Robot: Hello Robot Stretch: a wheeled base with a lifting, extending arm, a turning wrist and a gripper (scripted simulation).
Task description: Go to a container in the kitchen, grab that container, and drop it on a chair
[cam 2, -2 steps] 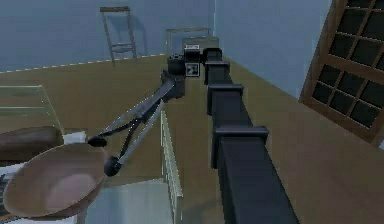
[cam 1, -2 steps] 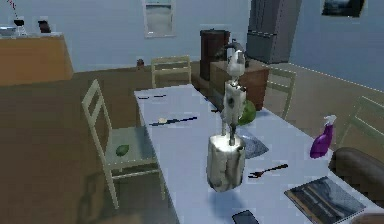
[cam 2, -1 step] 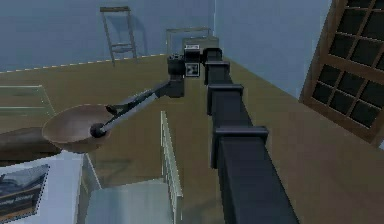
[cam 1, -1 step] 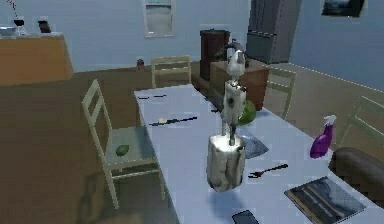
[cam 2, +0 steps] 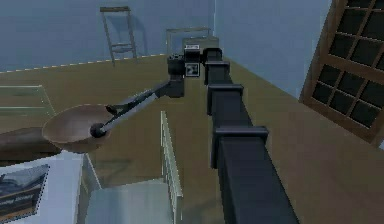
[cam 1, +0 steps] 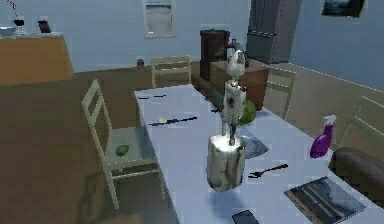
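Note:
A brown bowl (cam 2: 72, 125) hangs at the far end of my gripper (cam 2: 100, 128), with the floor behind it, so the gripper holds the bowl. The dark arm (cam 2: 235, 140) rises from the bottom edge of the arm side view, and the thin fingers (cam 2: 135, 105) reach leftward. Below and to the right of the bowl stands a pale wooden chair (cam 2: 135, 198) with its seat bare. In the forward view, another pale chair (cam 1: 110, 135) beside the table has a small green thing on its seat.
A long pale table (cam 1: 190, 140) carries a mottled statue (cam 1: 228, 150), a purple spray bottle (cam 1: 323, 138), cutlery and placemats. Its corner (cam 2: 45, 185) lies left of the chair. A dark window (cam 2: 350, 60) is at the right. A brown bin (cam 1: 213, 55) and a fridge (cam 1: 272, 30) stand at the back.

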